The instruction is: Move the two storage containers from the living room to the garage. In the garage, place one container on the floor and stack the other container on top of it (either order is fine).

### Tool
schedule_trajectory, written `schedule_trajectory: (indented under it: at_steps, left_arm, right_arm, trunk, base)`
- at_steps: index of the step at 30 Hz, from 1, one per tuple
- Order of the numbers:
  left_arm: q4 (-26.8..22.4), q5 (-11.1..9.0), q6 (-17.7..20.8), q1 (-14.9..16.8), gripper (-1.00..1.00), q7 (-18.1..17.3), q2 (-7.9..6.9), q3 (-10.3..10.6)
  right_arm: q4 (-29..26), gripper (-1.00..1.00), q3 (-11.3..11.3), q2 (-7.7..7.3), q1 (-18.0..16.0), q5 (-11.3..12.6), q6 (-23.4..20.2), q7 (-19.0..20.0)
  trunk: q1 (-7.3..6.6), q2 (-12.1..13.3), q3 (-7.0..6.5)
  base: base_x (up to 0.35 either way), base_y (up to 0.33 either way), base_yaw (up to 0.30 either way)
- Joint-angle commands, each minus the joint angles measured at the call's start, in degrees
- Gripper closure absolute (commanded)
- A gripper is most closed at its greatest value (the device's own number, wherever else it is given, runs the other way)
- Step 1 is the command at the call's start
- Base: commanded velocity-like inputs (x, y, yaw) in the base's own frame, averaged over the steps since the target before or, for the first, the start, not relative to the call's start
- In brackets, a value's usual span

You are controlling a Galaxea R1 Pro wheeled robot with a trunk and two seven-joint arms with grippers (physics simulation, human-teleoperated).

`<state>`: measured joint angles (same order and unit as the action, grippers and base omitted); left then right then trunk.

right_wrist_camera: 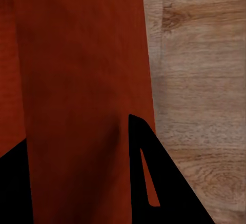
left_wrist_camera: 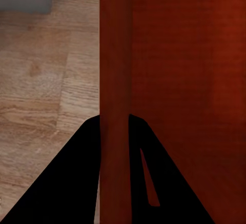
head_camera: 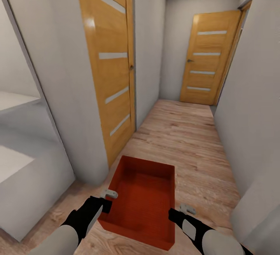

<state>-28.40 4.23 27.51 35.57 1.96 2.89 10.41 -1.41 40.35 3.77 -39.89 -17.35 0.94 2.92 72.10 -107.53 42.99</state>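
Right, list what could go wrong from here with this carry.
1. Each gripper, left gripper and right gripper, pinches only a thin side wall of the storage container; it may slip or tilt.
2. The corridor is narrow: the container could clip the near wooden door or the wall.

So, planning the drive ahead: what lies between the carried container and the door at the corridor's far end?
In the head view, only bare wood-plank floor lies between the storage container, gripped by both grippers, and the far door.
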Motion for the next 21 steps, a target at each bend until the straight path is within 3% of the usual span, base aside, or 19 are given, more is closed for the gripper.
schedule_trajectory:
  at_steps: [1, 11, 21]
  left_arm:
    - [-0.02, -3.17, 0.36, 0.02, 1.00, 0.06, 0.03, -0.74]
    - [0.00, -3.17, 0.36, 0.02, 1.00, 0.06, 0.01, -0.74]
    - [0.01, -3.17, 0.36, 0.02, 1.00, 0.06, 0.01, -0.77]
  right_arm:
    - [-0.17, 1.00, -1.66, 0.24, 0.02, -0.49, 3.89, 0.07]
    - [-0.17, 1.00, -1.64, 0.18, 0.06, -0.49, 3.88, 0.14]
    - [-0.17, 1.00, -1.66, 0.18, 0.02, -0.49, 3.90, 0.13]
  trunk:
    - [0.03, -0.02, 0.04]
    - [0.03, -0.02, -0.17]
    - [0.03, -0.02, -0.44]
  base:
    - [0.338, 0.000, -0.162]
    - [0.339, 0.003, -0.262]
    - [0.339, 0.090, -0.283]
